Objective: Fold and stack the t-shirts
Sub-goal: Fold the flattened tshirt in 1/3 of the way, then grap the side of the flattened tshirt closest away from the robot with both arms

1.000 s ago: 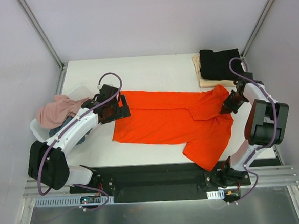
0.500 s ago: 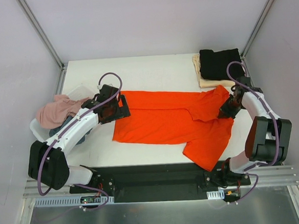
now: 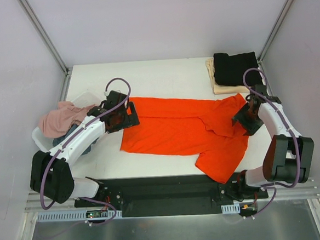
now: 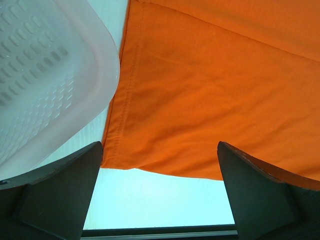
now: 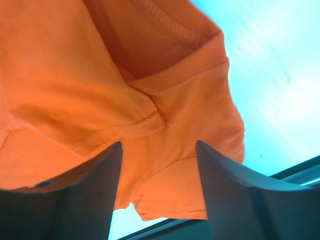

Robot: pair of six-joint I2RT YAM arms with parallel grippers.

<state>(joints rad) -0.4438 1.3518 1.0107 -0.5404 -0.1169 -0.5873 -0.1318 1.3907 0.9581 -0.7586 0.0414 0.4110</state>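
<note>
A bright orange-red t-shirt (image 3: pixel 177 127) lies spread across the middle of the table, its collar end to the right and one sleeve reaching the near edge. My left gripper (image 3: pixel 121 118) hovers open over the shirt's left hem. In the left wrist view the hem corner (image 4: pixel 150 150) lies just ahead of the gripper (image 4: pixel 160 200), with bare table between the fingers. My right gripper (image 3: pixel 247 119) stands open over the collar and shoulder; orange cloth (image 5: pixel 170 150) lies under the parted jaws (image 5: pixel 157 195). A folded black t-shirt (image 3: pixel 234 68) rests on a cream one (image 3: pixel 212 82) at the back right.
A white plastic tub (image 3: pixel 87 97) at the left edge holds a dusty pink shirt (image 3: pixel 61 118) and a grey-blue one (image 3: pixel 62 139). Its perforated wall (image 4: pixel 45 75) stands close beside the left gripper. A black rail runs along the near table edge (image 3: pixel 170 188).
The right gripper has opened and let go of the orange shirt near the collar after shifting a little toward the near edge. The left arm has stayed still.
</note>
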